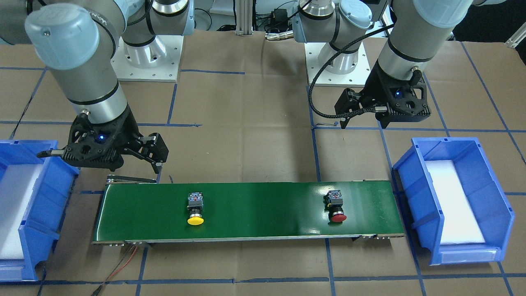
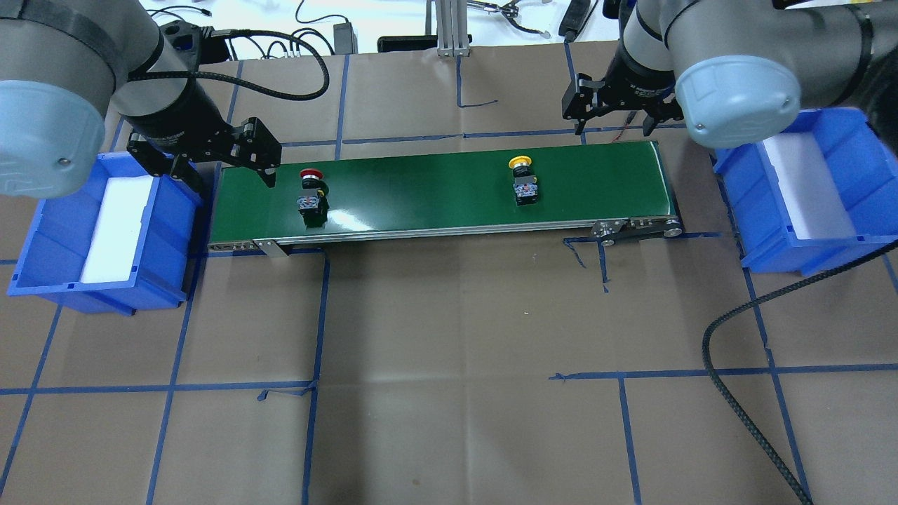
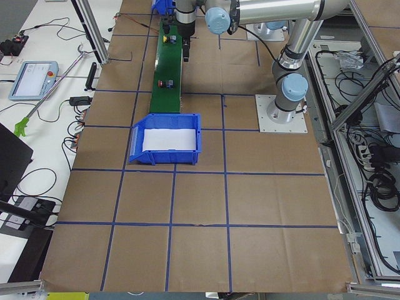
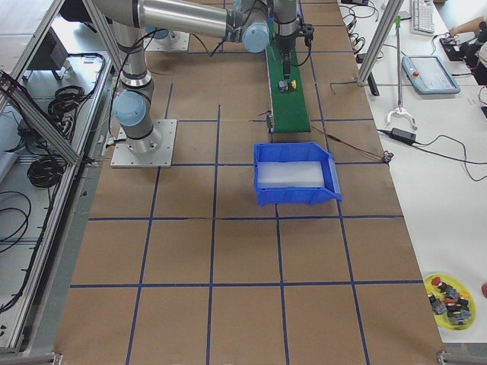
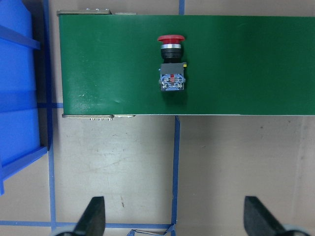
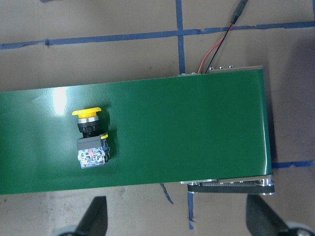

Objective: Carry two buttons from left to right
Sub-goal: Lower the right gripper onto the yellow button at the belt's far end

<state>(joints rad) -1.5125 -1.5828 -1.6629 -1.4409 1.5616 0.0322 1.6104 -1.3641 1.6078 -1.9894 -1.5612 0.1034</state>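
Note:
The red button [image 2: 309, 191] lies on its side near the left end of the green conveyor belt [image 2: 421, 189]. The yellow button [image 2: 523, 182] lies further right on the belt. In the front view the red button [image 1: 336, 206] is on the right and the yellow button [image 1: 195, 209] on the left. My left gripper [image 2: 224, 172] hovers open and empty over the belt's left end. Its wrist view shows the red button [image 5: 170, 64] beyond the fingers [image 5: 92, 216]. My right gripper [image 2: 614, 125] hovers open and empty by the belt's right end, with the yellow button [image 6: 90, 137] in its wrist view.
A blue bin [image 2: 42, 245] with a white liner stands left of the belt. A second blue bin [image 2: 828, 238] stands right of it. Red and black wires [image 6: 216, 44] leave the belt's right end. A yellow dish of spare parts [image 4: 449, 298] sits on a side table.

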